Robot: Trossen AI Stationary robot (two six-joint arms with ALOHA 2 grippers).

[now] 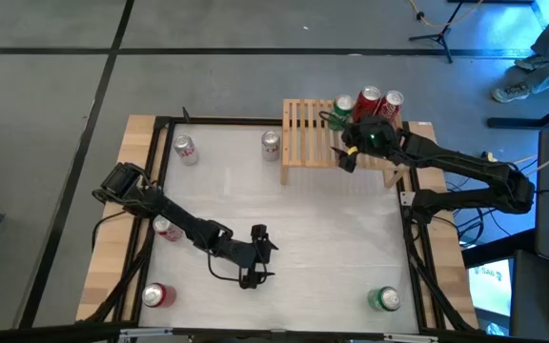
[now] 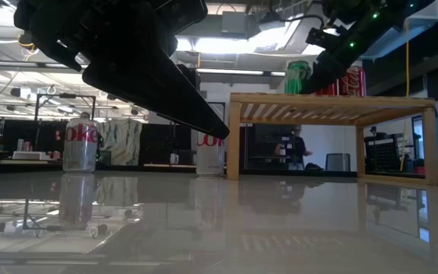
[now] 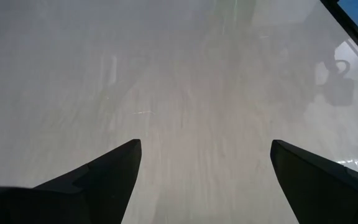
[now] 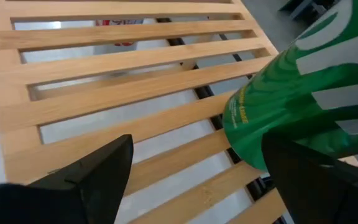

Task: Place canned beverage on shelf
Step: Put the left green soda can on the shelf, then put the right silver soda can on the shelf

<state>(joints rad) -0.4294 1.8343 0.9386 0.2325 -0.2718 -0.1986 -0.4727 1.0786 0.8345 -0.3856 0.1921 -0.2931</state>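
The light-wood slatted shelf (image 1: pixel 308 133) stands at the table's far right. A green can (image 1: pixel 340 111) and two red cans (image 1: pixel 379 100) stand upright on its top. My right gripper (image 1: pixel 346 155) hovers open over the shelf's slats (image 4: pixel 135 81), just on the near side of the green can (image 4: pixel 303 93), which stands on a slat close beside one finger. My left gripper (image 1: pixel 256 255) is open and empty over bare table (image 3: pixel 185 74) near the front middle. My right gripper: its own finger (image 4: pixel 309 180) stands in front of the green can's lower side (image 4: pixel 260 137), so I cannot tell whether it touches the can. The can is not between the fingers. It stands upright on the shelf.
Two silver cans (image 1: pixel 186 150) (image 1: pixel 271 143) stand at the table's far side, left of the shelf. A red can (image 1: pixel 167 229) shows under the left arm, another red can (image 1: pixel 157 295) stands at the near left and a green can (image 1: pixel 385 299) at the near right.
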